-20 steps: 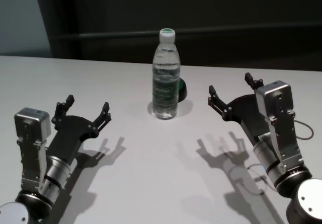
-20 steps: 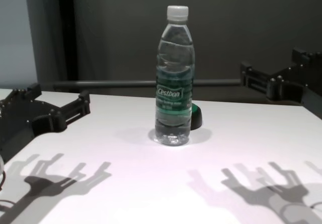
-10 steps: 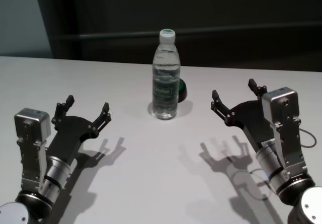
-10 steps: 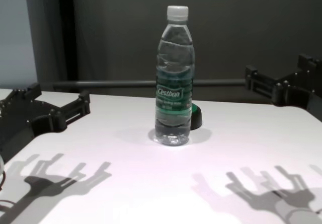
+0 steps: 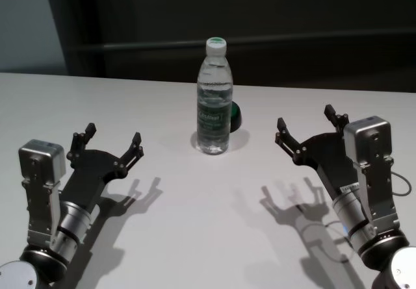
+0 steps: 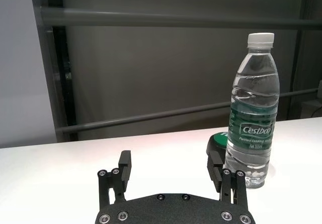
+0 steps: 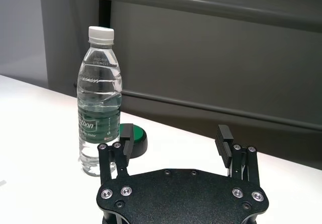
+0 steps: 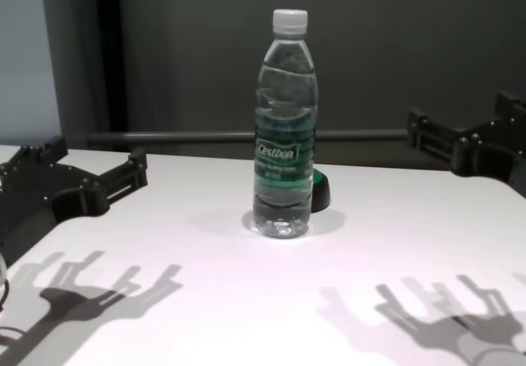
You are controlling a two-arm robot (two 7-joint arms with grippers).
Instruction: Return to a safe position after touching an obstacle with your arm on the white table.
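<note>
Where the wide, plain matte white table (image 5: 195,224) spreads before us, we count one obstacle, one small side object and two grippers.

1. Obstacle: one tall clear ribbed plastic water bottle (image 5: 214,97) with a white screw cap. It stands upright near the middle of the table toward its far edge, between the two arms and apart from both. Its dark green label reads "Cestbon" in white script in the chest and left wrist views; a smaller line of print below that word is too small to read. In the right wrist view only the letters "bon" face the camera, and a row of tiny printed characters runs around the bottle's shoulder, not legible.

2. Side object: one low round black-and-green item (image 5: 234,114) lies on the table just behind the bottle, on our right-hand side of it. We cannot tell whether it touches the bottle.

3. Left gripper (image 5: 109,139): one, black, held above the table on our left, well apart from the bottle. Its two fingers are spread apart with nothing between them.

4. Right gripper (image 5: 309,123): one, black, held above the table on our right, clear of the bottle. Its two fingers likewise stand apart and hold nothing.

Each gripper casts several overlapping shadows on the tabletop below it.
</note>
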